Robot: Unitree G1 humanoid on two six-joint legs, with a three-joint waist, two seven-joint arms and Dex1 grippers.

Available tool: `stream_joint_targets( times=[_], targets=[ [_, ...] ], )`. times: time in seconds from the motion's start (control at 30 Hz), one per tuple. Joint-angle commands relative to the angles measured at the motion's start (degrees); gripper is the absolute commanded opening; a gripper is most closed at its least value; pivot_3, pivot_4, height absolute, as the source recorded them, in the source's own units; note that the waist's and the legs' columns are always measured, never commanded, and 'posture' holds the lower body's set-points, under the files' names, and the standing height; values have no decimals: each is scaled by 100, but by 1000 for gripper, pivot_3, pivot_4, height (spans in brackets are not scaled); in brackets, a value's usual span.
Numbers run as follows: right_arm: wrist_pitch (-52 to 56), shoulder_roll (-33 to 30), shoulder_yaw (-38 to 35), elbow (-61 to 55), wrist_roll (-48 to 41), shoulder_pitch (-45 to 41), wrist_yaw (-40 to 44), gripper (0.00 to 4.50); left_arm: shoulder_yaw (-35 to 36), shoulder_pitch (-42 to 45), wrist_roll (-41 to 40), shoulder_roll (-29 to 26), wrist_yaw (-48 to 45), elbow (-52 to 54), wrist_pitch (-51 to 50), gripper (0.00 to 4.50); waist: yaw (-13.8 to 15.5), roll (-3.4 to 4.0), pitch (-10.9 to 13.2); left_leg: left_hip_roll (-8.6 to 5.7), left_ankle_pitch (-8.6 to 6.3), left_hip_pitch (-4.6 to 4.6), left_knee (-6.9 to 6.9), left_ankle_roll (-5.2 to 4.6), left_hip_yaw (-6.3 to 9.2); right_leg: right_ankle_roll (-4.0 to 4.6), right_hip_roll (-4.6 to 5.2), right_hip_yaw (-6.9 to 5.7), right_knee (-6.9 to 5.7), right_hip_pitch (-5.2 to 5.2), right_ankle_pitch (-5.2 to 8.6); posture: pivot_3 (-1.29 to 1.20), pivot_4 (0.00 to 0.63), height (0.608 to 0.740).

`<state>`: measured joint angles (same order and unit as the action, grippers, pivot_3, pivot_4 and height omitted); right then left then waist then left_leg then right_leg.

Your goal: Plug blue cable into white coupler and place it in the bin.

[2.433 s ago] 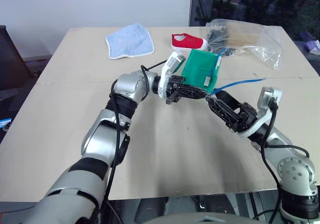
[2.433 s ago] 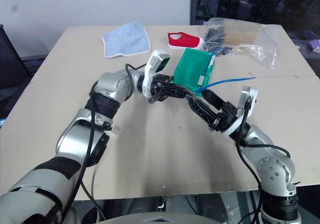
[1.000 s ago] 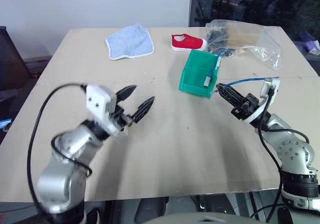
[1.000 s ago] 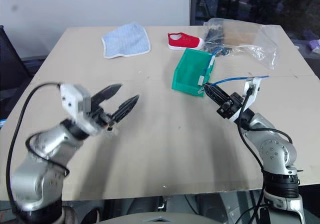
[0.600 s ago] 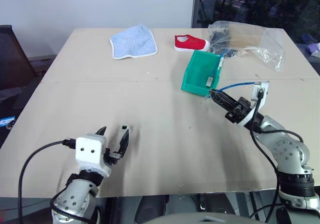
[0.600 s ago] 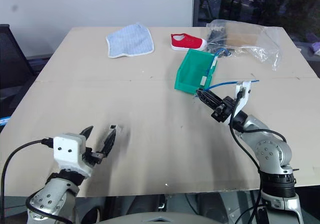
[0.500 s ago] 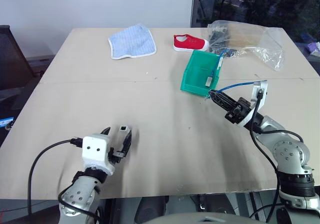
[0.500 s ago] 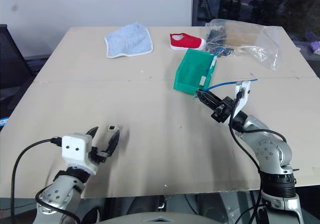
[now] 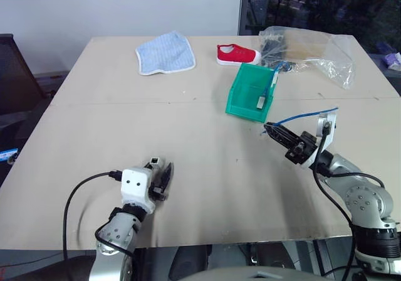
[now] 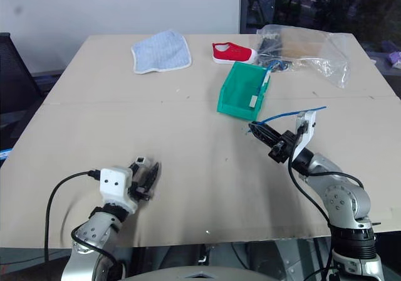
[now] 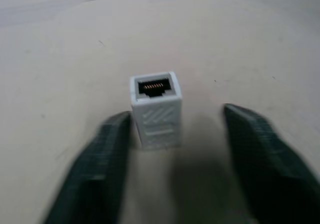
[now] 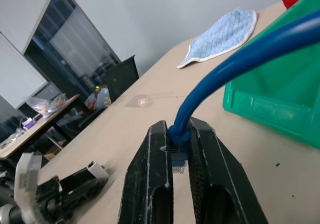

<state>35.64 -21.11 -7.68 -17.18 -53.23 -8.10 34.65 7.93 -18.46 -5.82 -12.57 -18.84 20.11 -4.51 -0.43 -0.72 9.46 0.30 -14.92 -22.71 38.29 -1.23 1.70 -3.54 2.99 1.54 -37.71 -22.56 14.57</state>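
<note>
Nearest, low over the beige table [image 9: 207, 187], the left gripper [image 11: 176, 134] with its two black fingers apart and not yet clamped, the tiny white plastic coupler block [image 11: 155, 110] standing between them with one finger [image 11: 107, 154] just at its side and the other finger well clear. Dark socket with gold contacts facing up, away from the table top. Best to centre on the block before closing, so both fingers meet its flat ribbed sides together rather than nudging it sideways; grip low and firm, socket left unobstructed and free to turn toward the other arm. Farther out, the right gripper [image 12: 181, 161] shut on the thin bright-blue network cable [image 9: 304, 113] just behind its plug, plug tip poking out between the fingers. Worth keeping that plug aligned with the socket axis, clip orientation matched, before pushing home. Beyond, the small teal-green plastic bin [image 9: 250, 93], tilted, well apart from the coupler. Farthest, a blue-striped cloth [image 9: 165, 52], a red shoe [image 9: 238, 54] and a clear plastic bag [image 9: 313, 46].
</note>
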Motion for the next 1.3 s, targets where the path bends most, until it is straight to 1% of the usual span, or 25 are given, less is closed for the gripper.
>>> stream_joint_targets(
  times=[0.03,0.07,0.1,0.17,0.33,0.43,0.5,0.57,0.67,0.8,0.93,1.1,1.3],
  targets=[
    [-123,-17,-91,-273,18,38,71,0,-28,162,4,-62,11,-246,99,931,-5,2,-1,0,0,0,0,0,0,0,0,0,0,0,0,0,150,740],
    [-133,-27,-83,-292,47,46,77,0,-45,275,15,-113,-39,-348,150,575,-9,3,-1,0,0,0,0,0,-1,-1,0,1,1,0,-1,0,150,740],
    [-140,-41,-78,-318,72,50,85,0,-80,446,-6,-173,-134,-475,202,527,0,4,-2,0,0,0,-1,0,-2,-1,0,2,1,0,-1,0,150,740],
    [-159,-105,-39,-381,164,26,138,0,-229,843,-119,-317,-480,-723,298,527,22,5,-2,-1,0,-1,-1,0,4,-1,-1,-5,0,0,-1,0,150,740],
    [-283,-390,312,-557,627,-247,453,0,-999,2241,-678,-577,-2122,-1556,293,527,37,5,-2,-8,1,-7,4,0,8,-2,-4,-8,1,1,-1,0,150,740],
    [-400,-563,592,-557,949,-465,726,0,-1527,3146,-808,-677,-3284,-2314,401,527,8,3,-3,-16,1,-8,4,1,8,-3,-7,-8,1,1,-2,0,150,740],
    [-671,-765,920,-518,1393,-604,1067,0,-1900,3803,-894,-694,-4204,-2913,364,527,-7,3,-2,-21,1,-8,3,1,8,-4,-11,-9,2,1,-2,0,150,740],
    [-932,-891,1166,-412,1748,-709,1323,0,-2116,4309,-909,-668,-4872,-3515,470,527,-25,3,-2,-22,1,-13,2,1,13,-4,-17,-16,3,-1,-2,0,150,740],
    [-1372,-936,1385,-50,2223,-912,1572,0,-2413,5217,-599,-517,-5590,-4848,1038,527,-53,2,0,-18,1,-13,0,0,14,-4,-24,-16,6,-5,-1,0,150,740],
    [-1894,-973,1594,344,2746,-1116,1863,0,-2579,6082,-253,-292,-6152,-6344,1718,527,-34,-1,3,-19,1,-20,-1,0,10,-4,-26,-23,6,-8,-1,0,150,740],
    [-2249,-953,1817,694,3149,-1209,2063,0,-2577,6612,-14,-115,-6412,-7393,2214,527,-22,-2,3,-20,1,-21,3,0,12,-5,-24,-21,7,-5,-1,0,150,740],
    [-2438,-976,2032,975,3484,-1144,2258,0,-2467,6909,94,7,-6512,-7946,2539,527,-19,-2,3,-20,1,-21,5,0,16,-5,-23,-23,3,-4,-1,0,150,740],
    [-2542,-964,2038,1229,3664,-1058,2271,0,-2355,6951,181,39,-6604,-8120,2705,527,-22,-5,1,-21,1,-17,11,0,25,-6,-22,-23,-8,1,-2,0,150,740]
  ],
)
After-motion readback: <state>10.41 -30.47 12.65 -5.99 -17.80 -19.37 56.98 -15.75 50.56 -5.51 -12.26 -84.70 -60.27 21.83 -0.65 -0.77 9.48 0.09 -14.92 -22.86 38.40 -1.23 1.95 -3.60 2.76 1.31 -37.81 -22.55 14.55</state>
